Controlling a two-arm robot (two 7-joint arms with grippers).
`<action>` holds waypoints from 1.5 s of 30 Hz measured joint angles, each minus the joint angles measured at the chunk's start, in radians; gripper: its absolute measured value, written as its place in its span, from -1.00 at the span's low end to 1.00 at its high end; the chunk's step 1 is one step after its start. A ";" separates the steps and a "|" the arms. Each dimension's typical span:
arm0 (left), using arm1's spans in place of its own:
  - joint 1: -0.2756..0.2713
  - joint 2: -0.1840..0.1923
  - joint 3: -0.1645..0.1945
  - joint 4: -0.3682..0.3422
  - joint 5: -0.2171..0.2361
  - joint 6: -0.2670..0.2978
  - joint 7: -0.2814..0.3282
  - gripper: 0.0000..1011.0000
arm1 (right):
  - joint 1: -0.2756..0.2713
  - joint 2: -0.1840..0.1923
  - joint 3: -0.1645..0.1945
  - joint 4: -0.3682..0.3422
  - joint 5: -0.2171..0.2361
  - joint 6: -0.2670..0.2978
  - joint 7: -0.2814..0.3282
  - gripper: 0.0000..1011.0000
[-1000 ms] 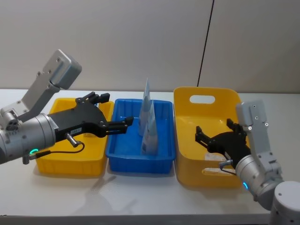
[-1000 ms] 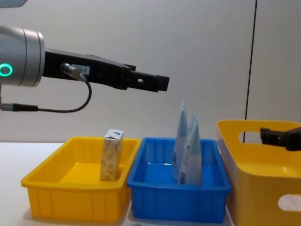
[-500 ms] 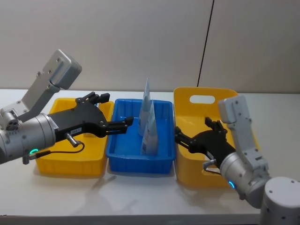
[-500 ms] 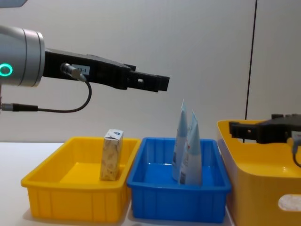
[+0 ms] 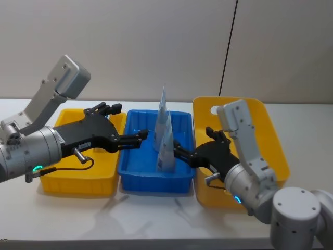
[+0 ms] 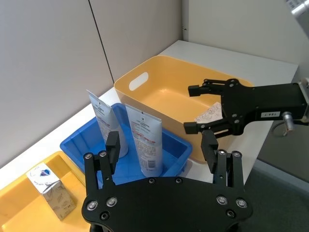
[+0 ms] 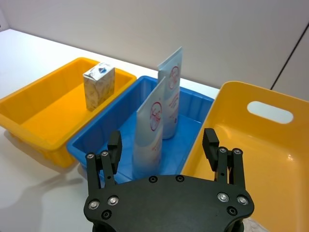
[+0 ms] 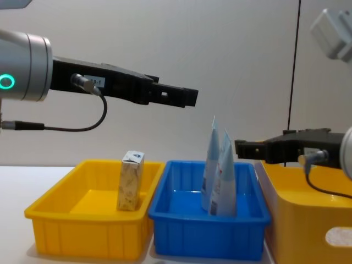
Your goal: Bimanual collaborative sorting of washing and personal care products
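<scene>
A white table (image 5: 156, 208) carried three containers side by side: a yellow tray (image 5: 78, 179) under my left arm, a blue tray (image 5: 151, 182) between my grippers, a yellow bin (image 5: 270, 151) beneath my right arm.

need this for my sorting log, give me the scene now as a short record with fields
left tray: yellow tray, holds one gable-top pack, upright
middle tray: blue tray, holds two squeeze tubes standing side by side
right bin: tall yellow bin, one speckled pack lying inside
left pincer: open, empty, held over the blue tray's left rim
right pincer: open, empty, reaching from the bin side toward the tubes, not touching them
</scene>
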 joint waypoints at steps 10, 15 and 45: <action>0.000 0.000 0.000 0.000 0.000 0.000 0.000 0.98 | 0.040 -0.045 -0.023 0.053 -0.023 0.027 -0.013 0.98; 0.000 0.000 0.000 0.000 0.000 0.000 0.000 0.98 | 0.069 -0.078 -0.031 0.100 -0.040 0.040 -0.035 0.98; 0.000 0.000 0.000 0.000 0.000 0.000 0.000 0.98 | 0.198 -0.174 -0.063 0.304 -0.097 0.044 -0.047 0.87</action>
